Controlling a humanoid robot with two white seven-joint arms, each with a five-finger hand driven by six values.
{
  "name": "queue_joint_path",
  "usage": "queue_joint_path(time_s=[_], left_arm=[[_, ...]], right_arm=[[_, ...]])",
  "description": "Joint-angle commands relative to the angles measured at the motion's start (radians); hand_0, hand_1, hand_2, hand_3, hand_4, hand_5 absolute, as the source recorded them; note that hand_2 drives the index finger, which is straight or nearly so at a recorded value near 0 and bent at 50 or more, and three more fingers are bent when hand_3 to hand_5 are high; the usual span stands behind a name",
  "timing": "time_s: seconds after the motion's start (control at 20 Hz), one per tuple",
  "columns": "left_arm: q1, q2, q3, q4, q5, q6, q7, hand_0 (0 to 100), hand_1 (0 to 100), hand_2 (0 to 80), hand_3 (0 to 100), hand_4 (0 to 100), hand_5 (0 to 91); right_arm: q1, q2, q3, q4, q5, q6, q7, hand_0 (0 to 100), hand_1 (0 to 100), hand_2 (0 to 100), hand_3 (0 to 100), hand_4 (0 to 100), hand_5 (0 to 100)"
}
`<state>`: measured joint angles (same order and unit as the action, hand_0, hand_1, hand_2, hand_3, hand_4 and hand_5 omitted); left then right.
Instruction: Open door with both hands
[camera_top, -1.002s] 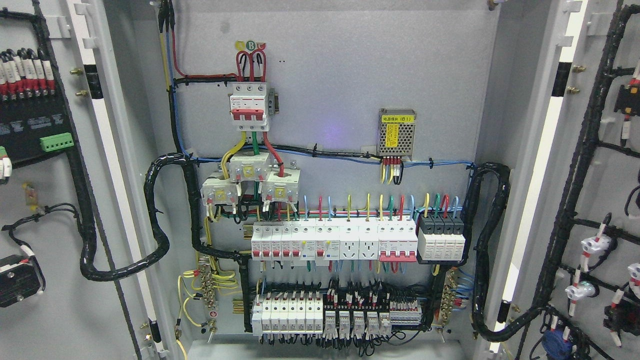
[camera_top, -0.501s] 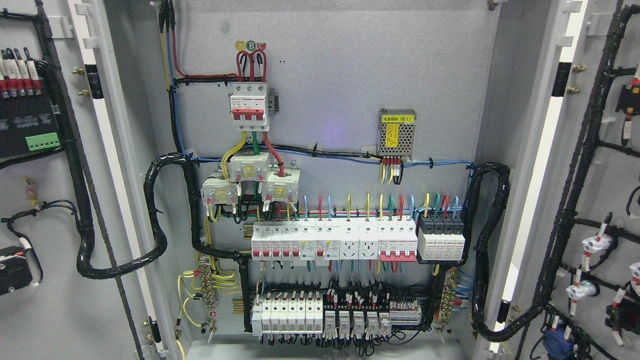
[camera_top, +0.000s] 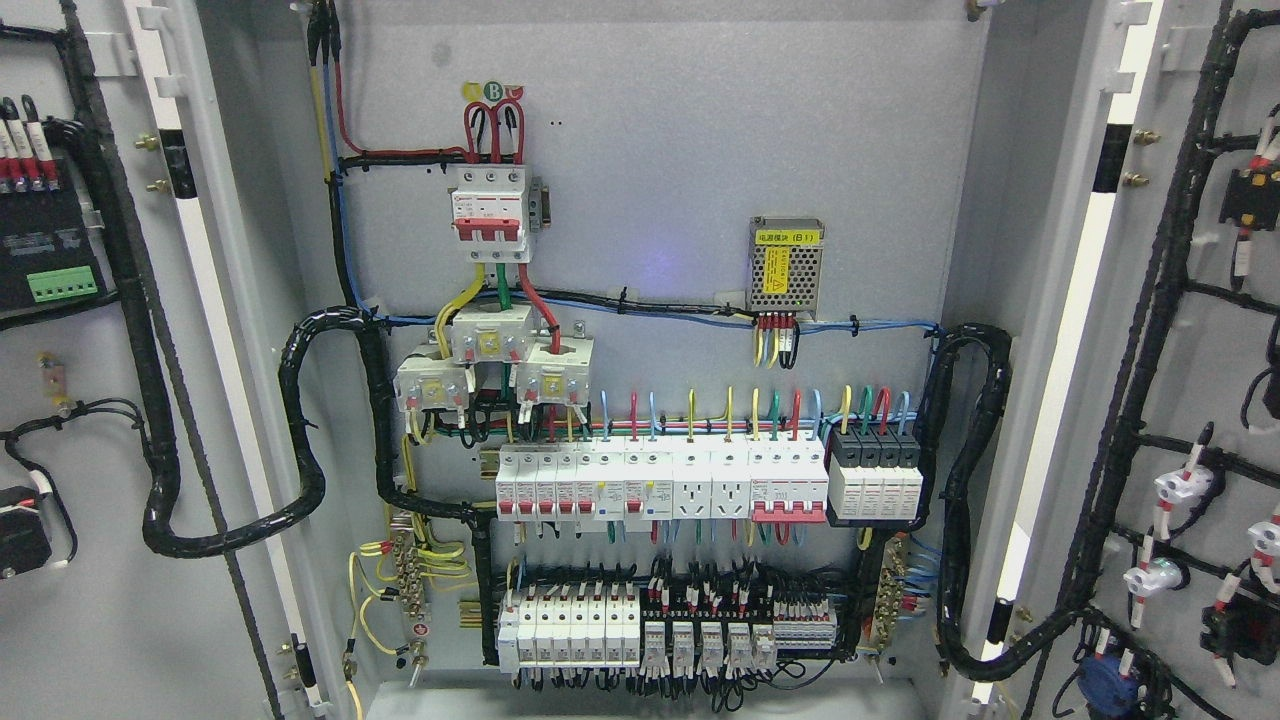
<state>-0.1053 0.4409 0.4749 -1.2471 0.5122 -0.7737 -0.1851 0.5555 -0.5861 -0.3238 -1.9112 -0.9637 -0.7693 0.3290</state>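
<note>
Since the earlier frames, the left door (camera_top: 90, 400) is being swung further outward, so less of its black module and green connector (camera_top: 62, 285) is being shown, and the whole cabinet is being seen slightly shifted to the left. Both doors are being held wide open: the left door is standing left of the red main breaker (camera_top: 489, 214), and the right door (camera_top: 1200, 400) is standing well to that breaker's right, its inner face being crossed by black cable looms. Below the breaker, a row of white breakers (camera_top: 660, 483) is being shown, and to the breaker's right a mesh power supply (camera_top: 786, 265) is mounted on the back panel (camera_top: 650, 150). No arm or hand is being shown, so pose and finger state cannot be told.
</note>
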Motion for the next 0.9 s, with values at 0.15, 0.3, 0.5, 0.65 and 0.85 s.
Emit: queue_joint_path(time_s=[0.15,0.3,0.5,0.65,0.85], left_arm=[[0.13,-0.054,-0.133,-0.311,0.032,-0.429,-0.002,12,39,0.0,0,0,0.0],[0.159,-0.102,-0.182,-0.437,0.029,-0.311,-0.002,12,39,0.0,0,0,0.0],[0.187,-0.11,-0.274,-0.523,0.022,-0.179,-0.002,12,39,0.0,0,0,0.0],[0.202,-0.108,-0.367,-0.554,0.02,-0.054,0.0,12,39,0.0,0,0,0.0],[0.205,-0.108,-0.498,-0.58,0.015,0.149,0.0,12,39,0.0,0,0,0.0]], right_arm=[[-0.058,-0.073,0.144,-0.037,0.002,-0.002,0.013,12,39,0,0,0,0],[-0.066,-0.089,0.227,-0.037,0.014,-0.002,0.013,12,39,0,0,0,0],[-0.071,-0.087,0.333,-0.035,0.048,-0.002,0.016,12,39,0,0,0,0],[-0.068,-0.077,0.435,-0.034,0.15,-0.002,0.015,12,39,0,0,0,0],[-0.06,-0.038,0.604,-0.003,0.229,-0.001,0.015,12,39,0,0,0,0]])
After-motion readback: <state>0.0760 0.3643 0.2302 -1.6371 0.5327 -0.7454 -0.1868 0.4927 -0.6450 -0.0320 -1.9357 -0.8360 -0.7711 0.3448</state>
